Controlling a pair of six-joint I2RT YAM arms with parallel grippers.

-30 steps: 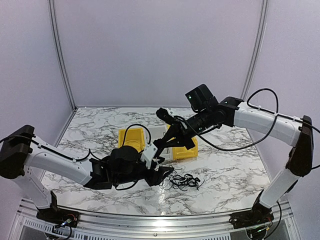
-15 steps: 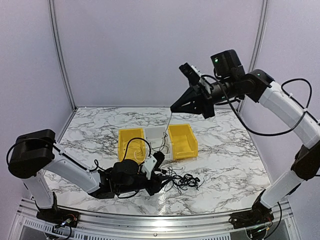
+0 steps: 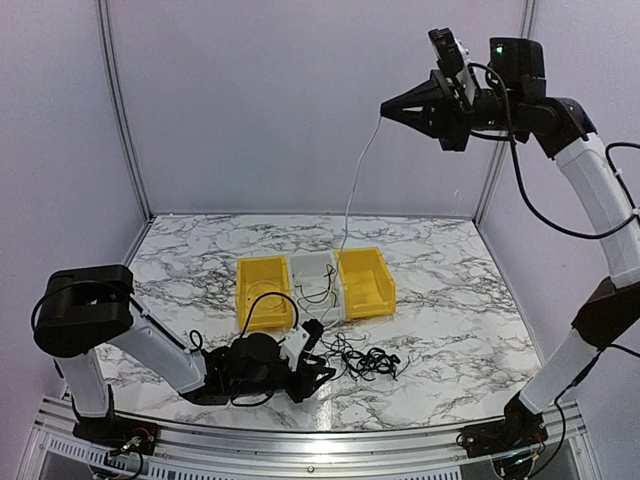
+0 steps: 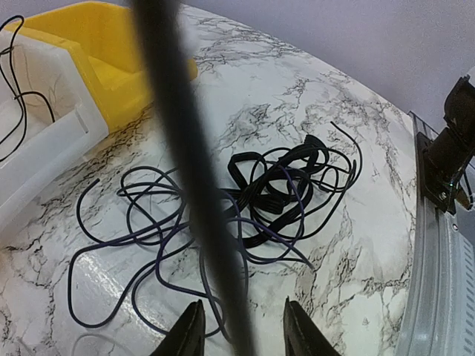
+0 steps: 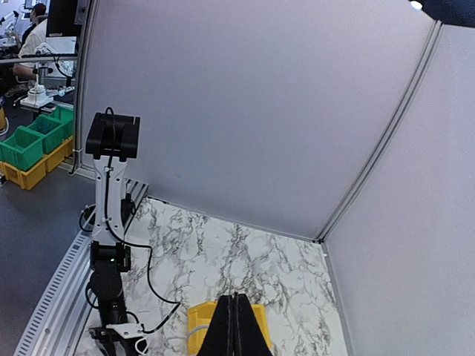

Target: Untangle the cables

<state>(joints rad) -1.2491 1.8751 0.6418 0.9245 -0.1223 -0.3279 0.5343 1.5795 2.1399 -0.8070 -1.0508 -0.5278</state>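
Observation:
A tangle of thin black and purplish cables point(image 3: 370, 362) lies on the marble table; in the left wrist view the tangle point(image 4: 274, 185) is just ahead of my fingers. My left gripper point(image 3: 318, 376) is low on the table at the tangle's left edge, open point(image 4: 241, 334), with a purplish loop lying between the fingers. My right gripper point(image 3: 386, 108) is raised high above the table, shut on the pale cable point(image 3: 355, 180), which hangs down to the white bin point(image 3: 312, 268). In the right wrist view the fingers point(image 5: 235, 326) are pressed together.
Three bins stand mid-table: a yellow bin point(image 3: 262, 275), the white bin holding a black cable, and a second yellow bin point(image 3: 365, 282). A thick blurred arm wire point(image 4: 185, 148) crosses the left wrist view. The metal frame rail point(image 4: 438, 282) runs along the near edge.
My right gripper rose from the bins up and to the right, drawing the pale cable out long. My left gripper sank lower and pulled back toward the near edge by the tangle.

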